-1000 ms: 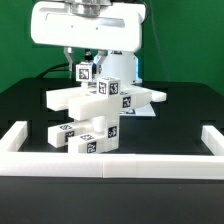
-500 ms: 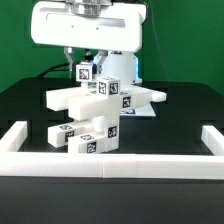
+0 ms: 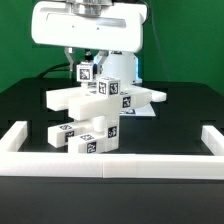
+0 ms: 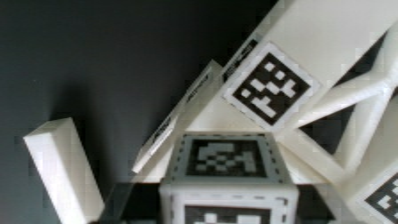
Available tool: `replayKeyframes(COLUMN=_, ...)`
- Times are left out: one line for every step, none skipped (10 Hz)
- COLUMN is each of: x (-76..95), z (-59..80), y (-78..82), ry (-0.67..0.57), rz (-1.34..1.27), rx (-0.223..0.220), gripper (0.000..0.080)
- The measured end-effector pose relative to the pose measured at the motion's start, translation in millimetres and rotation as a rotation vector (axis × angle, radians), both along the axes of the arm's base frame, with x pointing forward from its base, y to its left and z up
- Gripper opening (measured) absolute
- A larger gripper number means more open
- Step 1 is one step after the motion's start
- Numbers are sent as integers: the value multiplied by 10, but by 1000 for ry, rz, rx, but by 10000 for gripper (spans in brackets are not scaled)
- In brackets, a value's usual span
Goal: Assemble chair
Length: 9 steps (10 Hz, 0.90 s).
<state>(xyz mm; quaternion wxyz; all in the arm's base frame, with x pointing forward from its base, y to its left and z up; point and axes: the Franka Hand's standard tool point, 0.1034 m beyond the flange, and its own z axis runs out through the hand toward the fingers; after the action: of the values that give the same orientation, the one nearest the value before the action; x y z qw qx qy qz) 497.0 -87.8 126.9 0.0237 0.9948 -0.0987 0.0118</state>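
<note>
A: What's the room like?

B: A plain green backdrop stands behind a matte black table (image 3: pixel 25 105). A low white border rail (image 3: pixel 110 163) runs along the near edge and turns up at both ends, on the exterior view's left and right.

A: And the chair?

B: The chair (image 3: pixel 100 115) stands near the middle of the table, just behind the rail. It is a stack of blocky white pieces with black-and-white marker tags: a flat seat panel (image 3: pixel 75 98) reaching toward the exterior view's left, tagged blocks below it, and an upright part rising at the back.

A: Where's the arm?

B: Right behind and above the chair. The gripper (image 3: pixel 95 62) hangs from the big white body, down around the upright part of the chair.

A: Holding it?

B: Yes. The wrist view shows tagged chair parts close up, a loose white bar (image 4: pixel 63 170) and dark table, and the jaws clamp the small tagged cube at the top of the upright part
</note>
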Motion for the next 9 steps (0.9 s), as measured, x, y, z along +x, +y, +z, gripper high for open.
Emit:
replayKeyframes(x=0, z=0, y=0, ry=0, rz=0, rx=0, gripper=288)
replayKeyframes(x=0, z=-1, y=-2, ry=0, rz=0, rx=0, gripper=288)
replayKeyframes(x=2, z=-3, y=-17, ry=1, rz=6, rx=-2, gripper=288)
replayKeyframes(x=-11, z=-27, y=-30, ry=6, rz=5, rx=-5, gripper=288)
replayKeyframes(x=-20, z=-48, y=-34, ry=11, rz=5, rx=-8, gripper=288)
replayKeyframes(x=-25, z=-58, y=-35, ry=13, rz=5, rx=-10, gripper=288)
replayKeyframes(x=-31, z=-71, y=-39, ry=16, rz=5, rx=-12, gripper=288)
replayKeyframes(x=-39, z=-86, y=-45, ry=20, rz=5, rx=-14, gripper=288)
replayKeyframes(x=-41, z=-92, y=-47, ry=21, rz=5, rx=-15, gripper=288)
